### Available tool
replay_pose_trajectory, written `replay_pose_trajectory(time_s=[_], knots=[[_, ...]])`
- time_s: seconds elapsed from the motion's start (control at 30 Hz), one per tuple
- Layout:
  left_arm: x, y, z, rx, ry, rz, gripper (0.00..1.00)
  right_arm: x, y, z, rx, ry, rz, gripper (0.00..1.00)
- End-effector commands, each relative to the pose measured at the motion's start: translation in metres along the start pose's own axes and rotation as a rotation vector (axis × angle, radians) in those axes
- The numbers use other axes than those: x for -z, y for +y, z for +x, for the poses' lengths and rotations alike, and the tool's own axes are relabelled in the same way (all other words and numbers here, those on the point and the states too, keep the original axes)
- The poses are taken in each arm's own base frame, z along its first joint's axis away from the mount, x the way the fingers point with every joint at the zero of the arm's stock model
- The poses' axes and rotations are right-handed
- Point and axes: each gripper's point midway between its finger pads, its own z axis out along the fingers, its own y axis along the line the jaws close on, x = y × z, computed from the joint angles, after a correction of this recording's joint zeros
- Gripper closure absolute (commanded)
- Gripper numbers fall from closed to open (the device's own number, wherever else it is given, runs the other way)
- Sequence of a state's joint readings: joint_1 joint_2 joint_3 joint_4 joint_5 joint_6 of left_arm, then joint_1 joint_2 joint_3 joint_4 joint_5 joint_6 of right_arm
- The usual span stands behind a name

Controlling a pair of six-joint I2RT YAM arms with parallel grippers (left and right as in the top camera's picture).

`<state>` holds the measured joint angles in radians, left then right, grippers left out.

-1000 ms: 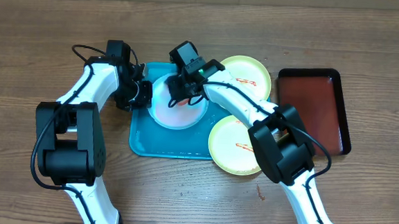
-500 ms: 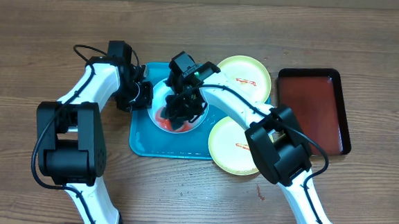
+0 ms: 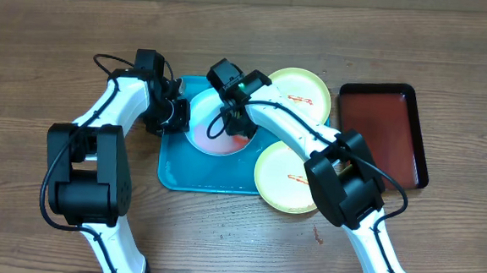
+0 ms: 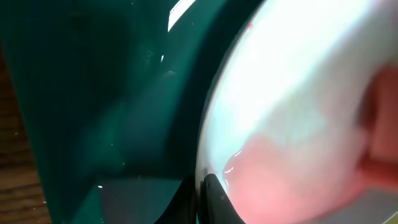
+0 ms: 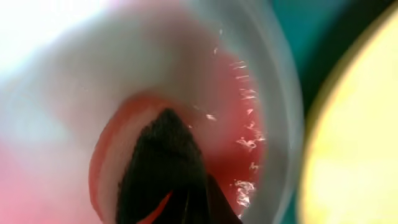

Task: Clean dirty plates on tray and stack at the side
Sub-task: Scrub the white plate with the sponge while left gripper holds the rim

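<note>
A pale mint-white plate (image 3: 210, 124) (image 4: 298, 93) lies on the turquoise tray (image 3: 199, 174) (image 4: 93, 93). My left gripper (image 3: 175, 114) (image 4: 202, 200) is shut on its left rim, the thin edge pinched between the black fingers. On the plate's right half my right gripper (image 3: 237, 129) (image 5: 186, 199) is shut on a red cloth (image 3: 241, 141) (image 5: 230, 106) and presses it down. Two yellow-green plates with red streaks lie to the right, one at the back (image 3: 301, 89), one in front (image 3: 285, 177) (image 5: 354, 137) overlapping the tray's right edge.
A dark red tray with a black rim (image 3: 383, 132) lies on the wooden table at the far right. Both arms reach in over the turquoise tray from either side.
My right gripper has swept the red cloth across the white plate, from its back edge down to the front, then to the right side. The left gripper has kept its hold.
</note>
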<state>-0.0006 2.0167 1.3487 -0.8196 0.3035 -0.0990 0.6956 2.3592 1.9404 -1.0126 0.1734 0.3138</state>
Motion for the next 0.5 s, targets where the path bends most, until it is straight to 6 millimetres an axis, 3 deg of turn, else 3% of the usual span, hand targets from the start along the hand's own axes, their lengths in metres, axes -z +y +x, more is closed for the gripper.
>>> replay_pose_trajectory(time_s=[0.0, 0.17, 0.3, 0.47], knots=[[-0.004, 0.018, 0.002, 0.006, 0.014, -0.068, 0.96, -0.024, -0.046, -0.014, -0.062, -0.07, 0.202, 0.96], [-0.004, 0.02, 0.002, 0.006, 0.015, -0.08, 0.96, -0.025, 0.008, -0.034, -0.072, -0.143, -0.027, 0.96], [-0.004, 0.02, 0.002, 0.006, 0.016, -0.081, 0.96, -0.027, 0.049, -0.036, -0.069, -0.13, -0.257, 0.96], [-0.004, 0.02, 0.002, 0.005, 0.013, -0.08, 0.96, -0.034, 0.09, -0.006, -0.057, 0.029, -0.497, 0.96]])
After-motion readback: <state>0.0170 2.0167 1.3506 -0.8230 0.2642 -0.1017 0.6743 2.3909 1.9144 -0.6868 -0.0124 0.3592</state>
